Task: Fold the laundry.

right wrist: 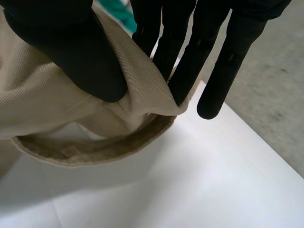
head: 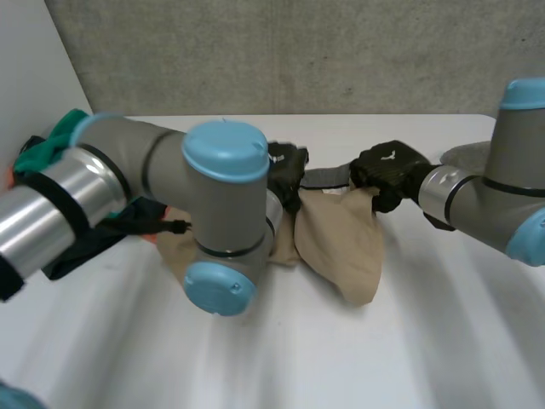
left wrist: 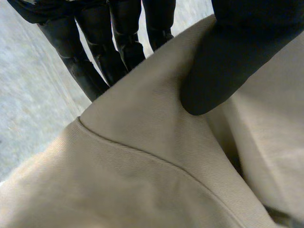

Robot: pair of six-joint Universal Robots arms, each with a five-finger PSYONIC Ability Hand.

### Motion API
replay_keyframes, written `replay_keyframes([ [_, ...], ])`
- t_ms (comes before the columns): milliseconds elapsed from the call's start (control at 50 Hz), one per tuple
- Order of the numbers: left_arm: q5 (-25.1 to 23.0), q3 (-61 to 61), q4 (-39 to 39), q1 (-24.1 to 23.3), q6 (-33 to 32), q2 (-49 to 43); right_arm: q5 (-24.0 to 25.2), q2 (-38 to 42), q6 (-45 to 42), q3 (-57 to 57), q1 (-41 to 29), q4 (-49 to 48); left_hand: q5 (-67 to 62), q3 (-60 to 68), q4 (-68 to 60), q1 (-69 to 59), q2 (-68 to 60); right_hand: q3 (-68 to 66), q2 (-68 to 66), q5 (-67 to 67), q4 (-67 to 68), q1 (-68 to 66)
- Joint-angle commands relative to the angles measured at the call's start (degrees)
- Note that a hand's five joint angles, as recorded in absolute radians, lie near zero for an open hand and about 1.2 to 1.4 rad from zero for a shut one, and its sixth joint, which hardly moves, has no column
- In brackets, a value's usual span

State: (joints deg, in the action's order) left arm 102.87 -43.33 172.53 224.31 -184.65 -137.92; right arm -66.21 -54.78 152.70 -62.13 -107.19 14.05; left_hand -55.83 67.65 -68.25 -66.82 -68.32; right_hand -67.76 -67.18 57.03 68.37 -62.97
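Observation:
A beige garment (head: 345,243) hangs a little above the white table (head: 341,358), held up at its upper edge by both hands. My left hand (head: 285,170) pinches the cloth between thumb and fingers; in its wrist view the thumb (left wrist: 223,71) presses on the beige cloth (left wrist: 142,156) with the fingers (left wrist: 118,38) behind it. My right hand (head: 387,170) grips the garment's other upper end. Its wrist view has the thumb (right wrist: 76,52) and fingers (right wrist: 185,52) clamped on the hemmed beige edge (right wrist: 95,152).
A pile of dark and green clothes (head: 51,170) lies at the table's left, partly behind my left arm (head: 170,196). A grey item (head: 468,153) lies at the far right behind my right arm. A grey wall stands beyond the table's back edge.

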Motion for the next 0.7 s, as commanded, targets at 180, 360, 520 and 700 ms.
replay_keyframes([
  [180, -7.7, -6.2, 3.3, 10.0, -2.3, 10.6, -5.9, -7.6, 18.1, -9.9, -7.5, 6.9, -14.2, 12.4, -11.8, -13.2, -11.7, -12.2, -12.8, 13.0, 11.6, -17.0],
  [360, -7.7, -3.0, 1.6, 11.1, -5.7, 2.0, -13.9, -1.6, 21.0, -8.4, -13.6, -0.3, 8.8, -10.6, 11.2, 9.8, 11.2, -12.2, -12.8, 13.0, 11.6, -17.0],
  [520, -6.8, -9.3, -3.9, 12.6, -5.0, 15.2, -18.2, -1.7, 21.1, -5.1, -13.6, 0.7, 50.1, -51.9, 52.5, 51.0, 52.5, -12.2, -12.8, 13.0, 11.6, -17.0],
  [700, -0.7, -33.6, -2.4, 19.6, 2.5, 38.6, -18.7, -1.5, 21.0, -2.3, -15.3, 1.0, 49.4, -51.2, 51.8, 50.4, 51.9, -12.2, -12.8, 13.0, 11.6, -17.0],
])
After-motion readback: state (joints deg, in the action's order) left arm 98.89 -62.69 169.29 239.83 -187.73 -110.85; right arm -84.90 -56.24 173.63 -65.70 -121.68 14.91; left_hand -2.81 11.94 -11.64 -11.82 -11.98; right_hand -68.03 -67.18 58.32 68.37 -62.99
